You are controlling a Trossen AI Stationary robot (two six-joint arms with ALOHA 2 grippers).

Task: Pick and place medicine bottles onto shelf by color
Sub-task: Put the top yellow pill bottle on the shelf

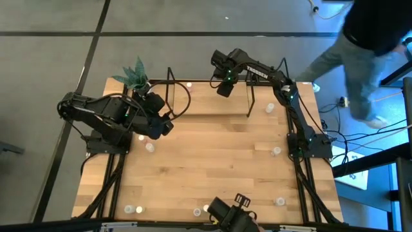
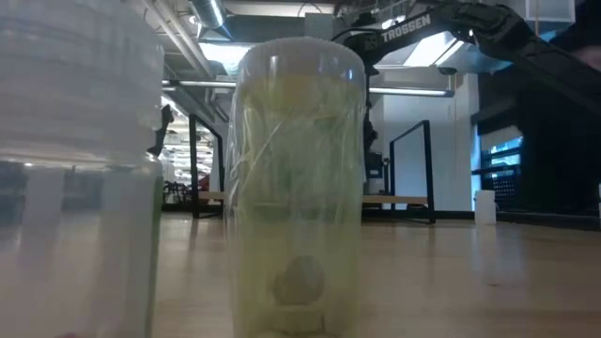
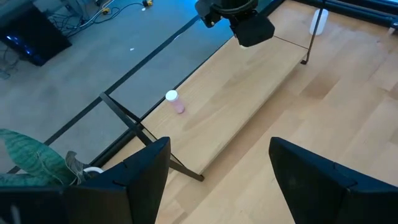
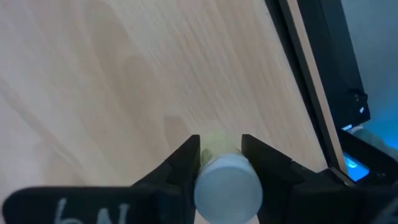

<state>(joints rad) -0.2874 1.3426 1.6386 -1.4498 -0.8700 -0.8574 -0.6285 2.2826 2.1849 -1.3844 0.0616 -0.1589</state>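
Left gripper (image 1: 166,124): we log it near the plant (image 1: 134,74), jaws apart, nothing between them; ahead of it lies the shelf (image 3: 249,99) with one pink bottle (image 3: 175,102) on the board. Right gripper (image 4: 220,152): we log it over the shelf, fingers (image 4: 186,158) clamped on a yellow-green bottle (image 4: 227,180). Other bottles (image 1: 277,151) are scattered on the table (image 1: 219,161) well apart from both.

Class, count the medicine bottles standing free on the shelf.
1: a pink bottle near the shelf's left-arm end. The right tool grips a second bottle over it and may hide others.
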